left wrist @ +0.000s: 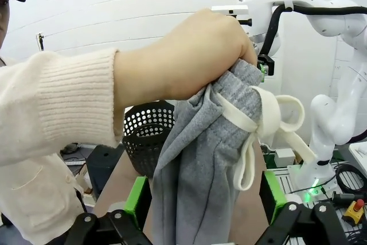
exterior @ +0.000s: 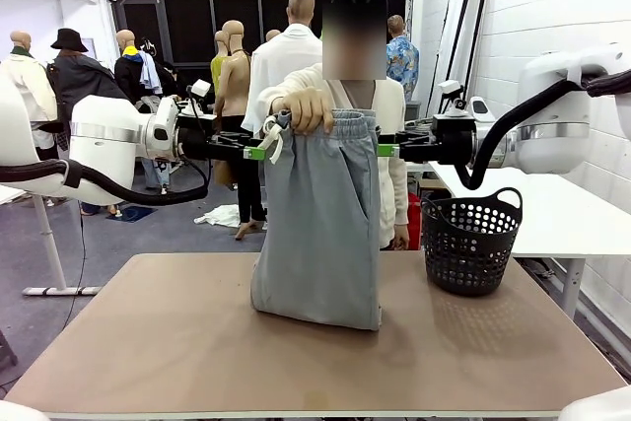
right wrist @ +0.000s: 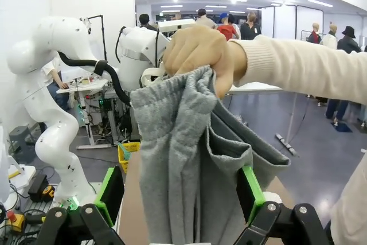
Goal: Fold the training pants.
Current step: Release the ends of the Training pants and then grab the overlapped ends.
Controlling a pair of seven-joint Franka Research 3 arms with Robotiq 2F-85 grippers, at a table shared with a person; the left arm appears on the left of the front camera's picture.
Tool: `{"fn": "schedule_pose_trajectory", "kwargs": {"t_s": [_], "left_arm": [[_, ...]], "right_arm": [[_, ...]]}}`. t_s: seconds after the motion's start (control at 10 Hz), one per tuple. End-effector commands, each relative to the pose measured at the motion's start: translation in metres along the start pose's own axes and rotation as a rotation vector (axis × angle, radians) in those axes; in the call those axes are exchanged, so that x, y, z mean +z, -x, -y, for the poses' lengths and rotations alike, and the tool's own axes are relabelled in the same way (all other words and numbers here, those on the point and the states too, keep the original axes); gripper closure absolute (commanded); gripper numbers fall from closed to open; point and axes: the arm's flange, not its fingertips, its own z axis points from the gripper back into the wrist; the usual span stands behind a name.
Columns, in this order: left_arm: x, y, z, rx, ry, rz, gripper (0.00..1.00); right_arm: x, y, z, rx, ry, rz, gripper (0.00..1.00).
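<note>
- Tabletop [exterior: 148, 342] first: you have one brown surface, and the leg ends of the training pants [exterior: 320, 234] rest bunched on its middle. I judge this takes some weight and lets the cloth hang straight.
- You have one pair of pants, light grey. It hangs upright from its waistband with the legs lying together, apparently presented for a handover.
- One black basket [exterior: 471, 241] stands on the table to the right, well apart from the pants and probably not needed for folding.
- Two grippers wait at waistband height, facing each other: your left gripper [exterior: 258, 151] at one side edge, your right gripper [exterior: 386, 150] at the other.
- Both have their jaws spread wide and hold nothing. In each wrist view the green pads stand to either side of the grey cloth, not closed on it.
- One hand [exterior: 308, 108] of the person clutches the top of the waistband between the grippers. It likely carries the pants until you can pinch both edges.
- One white drawstring [exterior: 273, 140] dangles just beside your left gripper, so watch that you don't catch it instead.
</note>
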Motion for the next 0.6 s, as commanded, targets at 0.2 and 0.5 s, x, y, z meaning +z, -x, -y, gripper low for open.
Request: {"fn": "schedule_pose_trajectory", "kwargs": {"t_s": [0.2,0.5], "left_arm": [[0.001,-0.006,-0.005,0.021,0.027,-0.015,0.00],[0.000,-0.006,-0.004,0.011,0.019,-0.016,0.00]], "right_arm": [[-0.010,0.007,-0.006,-0.015,0.019,-0.015,0.00],[-0.010,0.008,0.000,0.008,0.087,-0.010,0.00]]}}
